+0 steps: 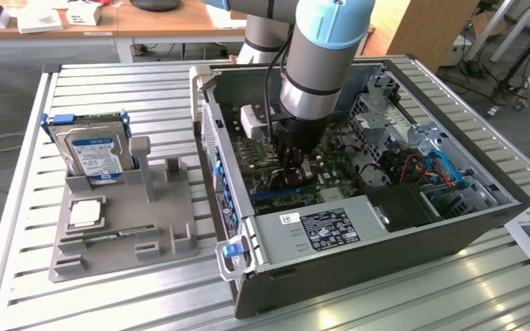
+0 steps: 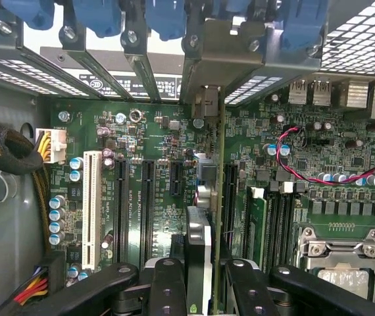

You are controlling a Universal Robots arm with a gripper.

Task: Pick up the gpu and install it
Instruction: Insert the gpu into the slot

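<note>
My arm descends near-vertically from above, its grey forearm and light-blue joint cover uppermost and the wrist pointing straight down in the exterior view. My hand point(image 1: 297, 162) hangs at the lower end of the wrist. In the wrist view my black fingers point(image 2: 168, 286) are closed from both sides on the gpu point(image 2: 200, 253).

hard drive point(image 1: 94, 153) upright in grey holder point(image 1: 122, 231) — open computer case point(image 1: 357, 200) beside it

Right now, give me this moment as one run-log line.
gripper: shut on gpu | gpu: edge-on, upright over motherboard slot | location: inside computer case | hard drive: in holder
</note>
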